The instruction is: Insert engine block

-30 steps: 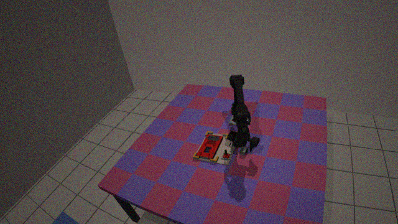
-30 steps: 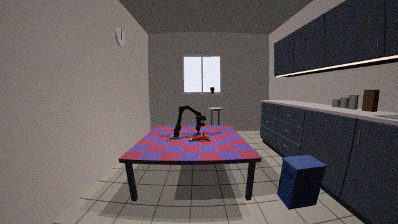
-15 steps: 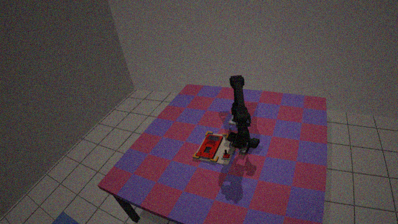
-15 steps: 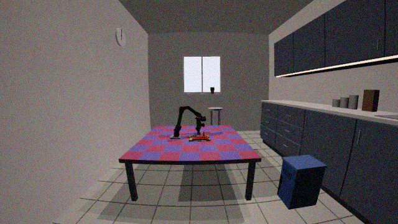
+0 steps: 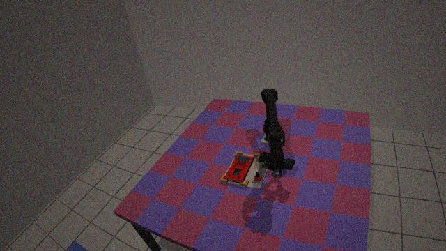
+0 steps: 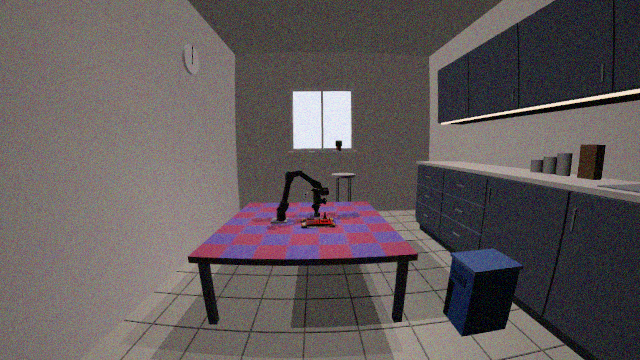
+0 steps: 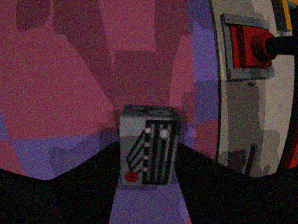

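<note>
The hand [image 5: 276,172] [image 6: 317,215] [image 7: 148,148] is closed on the engine block [image 5: 276,173] [image 7: 149,150], a fingertip at either flank, its longer side running upward in the wrist view. The red car body [image 5: 240,168] [image 6: 319,222] [image 7: 295,159] lies to the hand's right in that view, beyond the pale board's near edge, so the coming carry probably goes sideways that way.

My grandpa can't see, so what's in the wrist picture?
A black pincer grips a small grey block with dark stripes and a red dot. To its right, a red piece with a black knob sits on a pale board.
</note>
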